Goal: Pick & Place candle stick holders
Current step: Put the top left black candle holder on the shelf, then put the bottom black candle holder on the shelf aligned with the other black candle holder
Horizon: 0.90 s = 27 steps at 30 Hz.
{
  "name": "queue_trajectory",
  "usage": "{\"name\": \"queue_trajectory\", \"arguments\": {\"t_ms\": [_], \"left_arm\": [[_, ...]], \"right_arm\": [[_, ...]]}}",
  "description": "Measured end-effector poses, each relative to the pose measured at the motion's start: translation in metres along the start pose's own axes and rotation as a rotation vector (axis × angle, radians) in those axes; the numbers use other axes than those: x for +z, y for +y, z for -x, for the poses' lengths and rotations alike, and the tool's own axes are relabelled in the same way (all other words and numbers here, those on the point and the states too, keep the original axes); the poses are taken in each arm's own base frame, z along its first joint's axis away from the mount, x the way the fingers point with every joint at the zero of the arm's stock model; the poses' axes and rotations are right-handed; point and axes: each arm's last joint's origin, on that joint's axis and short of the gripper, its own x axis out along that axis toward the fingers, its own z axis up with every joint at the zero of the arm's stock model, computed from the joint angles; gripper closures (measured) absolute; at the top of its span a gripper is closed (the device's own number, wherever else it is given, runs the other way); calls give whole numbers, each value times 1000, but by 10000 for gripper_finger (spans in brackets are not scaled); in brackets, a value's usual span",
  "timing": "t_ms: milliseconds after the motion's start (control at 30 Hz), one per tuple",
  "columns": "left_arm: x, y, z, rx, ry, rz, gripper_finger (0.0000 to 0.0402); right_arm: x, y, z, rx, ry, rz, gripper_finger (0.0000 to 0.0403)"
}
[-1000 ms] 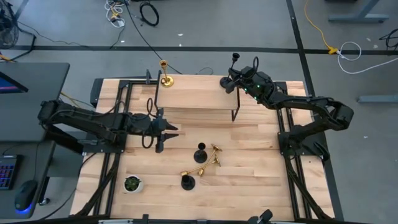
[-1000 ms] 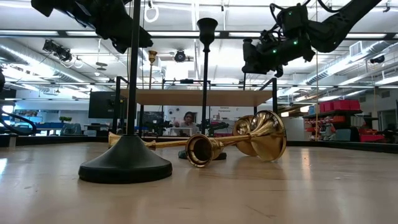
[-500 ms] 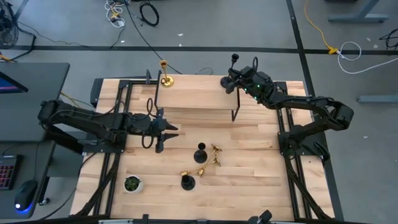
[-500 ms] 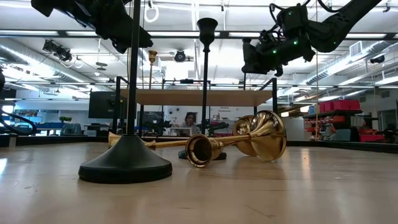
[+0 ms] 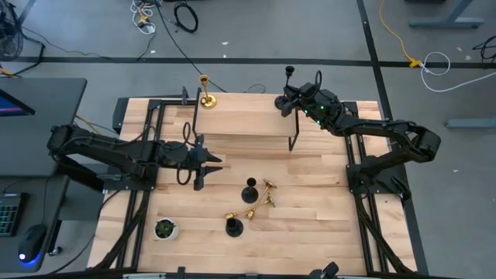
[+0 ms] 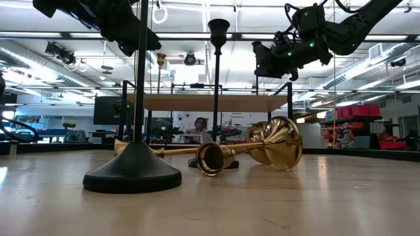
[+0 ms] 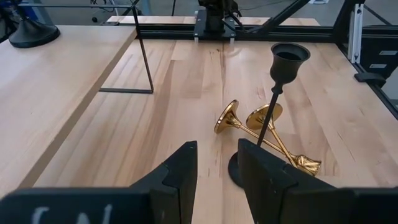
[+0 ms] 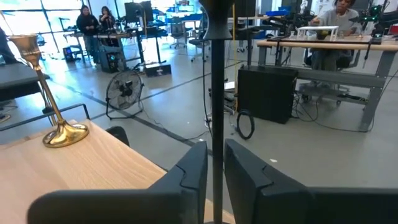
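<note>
Brings the right end effector [image 5: 285,102] in from 3 o'clock around the stem of a black candle stick holder [image 5: 288,71], upright at the raised shelf's [image 5: 240,120] 2 o'clock corner, well apart from the gold holder [image 5: 206,98] at 10 o'clock (likely to leave room between); cannot tell whether clamped or just flanking. Parks the left end effector [image 7: 214,168], fingers apart and empty, at 9 o'clock of the worktop [image 5: 325,225] cluster: two standing black holders [image 5: 249,190], two toppled gold ones [image 5: 267,192].

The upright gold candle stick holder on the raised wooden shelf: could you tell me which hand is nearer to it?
Left. The right hand is at the shelf's opposite end from the holder; the left hand is below, over the table.
</note>
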Motion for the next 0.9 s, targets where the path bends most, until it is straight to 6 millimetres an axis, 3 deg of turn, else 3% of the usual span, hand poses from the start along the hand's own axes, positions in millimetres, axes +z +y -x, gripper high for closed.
{"name": "queue_trajectory", "arguments": {"t_ms": [433, 900], "left_arm": [[0, 0, 0, -3, 1, 2, 282], [-1, -6, 1, -27, 2, -2, 282]], "right_arm": [[0, 4, 1, 61, 2, 29, 331], [0, 5, 3, 36, 9, 65, 185]]}}
